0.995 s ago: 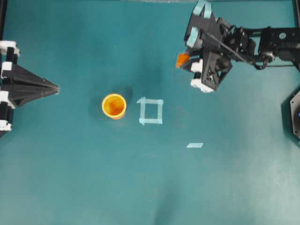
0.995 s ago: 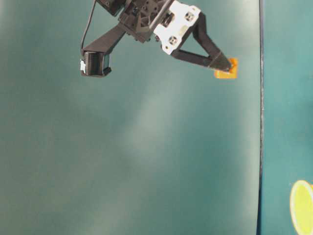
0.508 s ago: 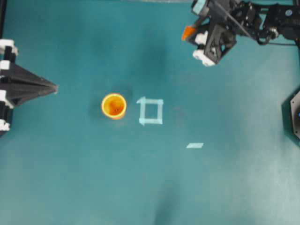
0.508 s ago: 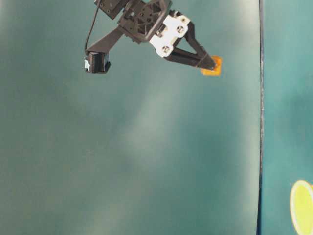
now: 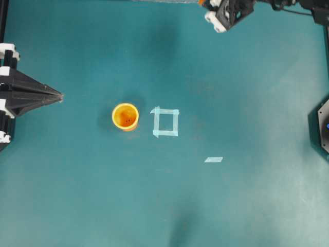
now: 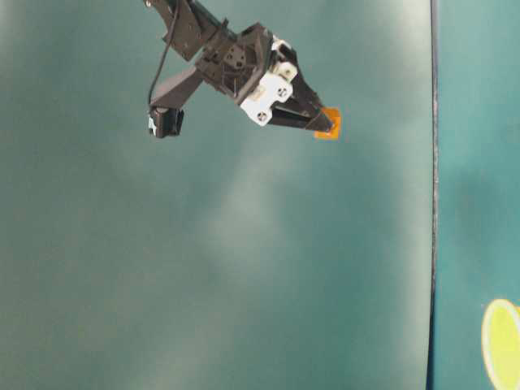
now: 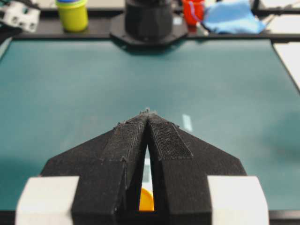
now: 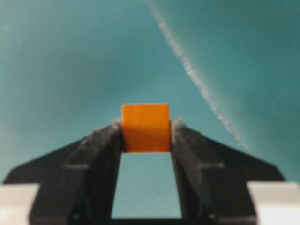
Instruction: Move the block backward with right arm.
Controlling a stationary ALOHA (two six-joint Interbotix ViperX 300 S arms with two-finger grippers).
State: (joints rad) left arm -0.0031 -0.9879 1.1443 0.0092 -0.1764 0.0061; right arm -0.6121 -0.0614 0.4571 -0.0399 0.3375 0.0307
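Note:
The block [image 8: 145, 127], a small orange cube, sits pinched between the tips of my right gripper [image 8: 145, 131], which is shut on it over the teal mat. The table-level view shows the same block [image 6: 328, 123] at the tip of the right gripper [image 6: 323, 124]. Overhead, the right arm [image 5: 226, 10] is at the very top edge, with its fingertips cut off by the frame. My left gripper [image 5: 60, 95] rests shut and empty at the left edge, pointing toward the orange cup [image 5: 125, 116]. Its tips meet in the left wrist view [image 7: 147, 112].
A pale tape square [image 5: 165, 122] lies just right of the cup, and a short tape strip [image 5: 214, 159] lies lower right. A black base [image 5: 321, 126] sits at the right edge. Beyond the mat's far side stand a green cup [image 7: 72, 14], a red cup [image 7: 193, 9] and a blue cloth [image 7: 232, 18].
The right gripper has carried the block toward the top of the overhead view, from the upper right of the mat to the frame's edge. The left arm has not moved.

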